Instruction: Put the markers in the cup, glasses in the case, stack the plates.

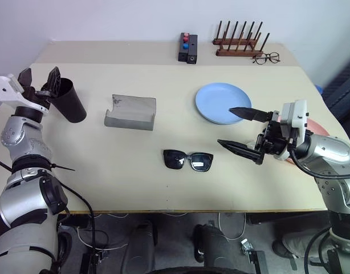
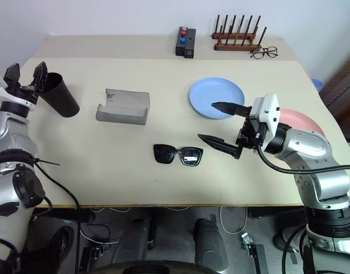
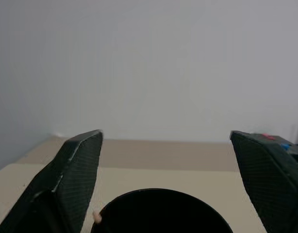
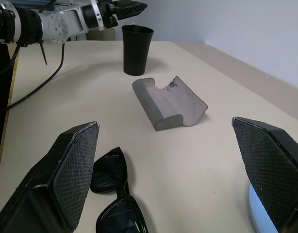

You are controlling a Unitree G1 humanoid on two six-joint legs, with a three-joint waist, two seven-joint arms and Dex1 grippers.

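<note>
left fingers [image 1: 39,76] spread wide, empty, over the cup [image 1: 71,101] rim near the table's left edge; right fingers [image 1: 239,129] wide, empty.

No readable text, no labels, no brand marks, no numbers, no signs on anything in view

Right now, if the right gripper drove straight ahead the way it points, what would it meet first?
Probably the cup, across the table from the open right gripper; the sunglasses and grey case lie lower. Height is unclear.
</note>
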